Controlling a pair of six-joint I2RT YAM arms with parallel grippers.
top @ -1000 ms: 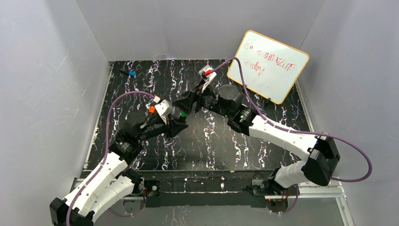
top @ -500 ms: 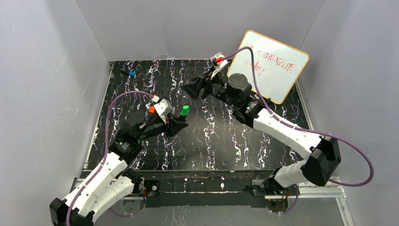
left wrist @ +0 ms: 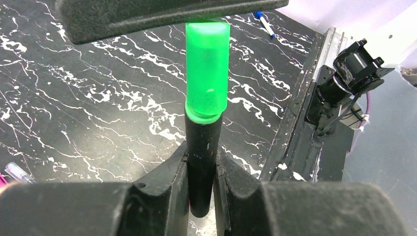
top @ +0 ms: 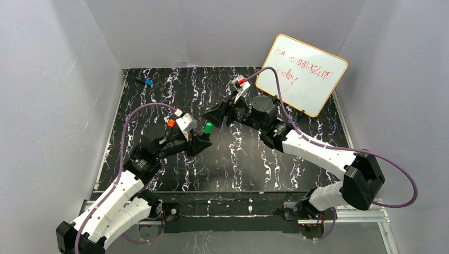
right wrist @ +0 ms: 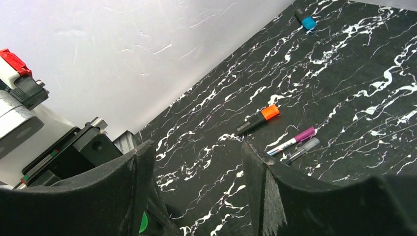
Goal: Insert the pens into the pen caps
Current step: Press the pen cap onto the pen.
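Note:
My left gripper (top: pixel 200 141) is shut on a black marker (left wrist: pixel 200 162) and holds it upright above the mat. A green cap (left wrist: pixel 207 69) sits on the marker's upper end, also seen from above (top: pixel 208 128). My right gripper (top: pixel 213 114) is open and empty, just beyond and above the cap; one of its fingers (left wrist: pixel 147 14) crosses the top of the left wrist view. In the right wrist view the right gripper (right wrist: pixel 194 147) is wide open. On the mat lie an orange-capped black marker (right wrist: pixel 258 119), a purple-capped white pen (right wrist: pixel 292 140) and a slim clear pen (right wrist: pixel 301 150).
A blue-capped marker (top: pixel 146 82) lies at the mat's far left corner, also in the right wrist view (right wrist: pixel 306 19). A whiteboard (top: pixel 304 74) with red writing leans at the far right. White walls enclose the black marbled mat (top: pixel 243 159).
One second ago the right gripper was at the marker's tip. It let go, pulled back to the far right, and has now come back close. The green cap stays on the marker.

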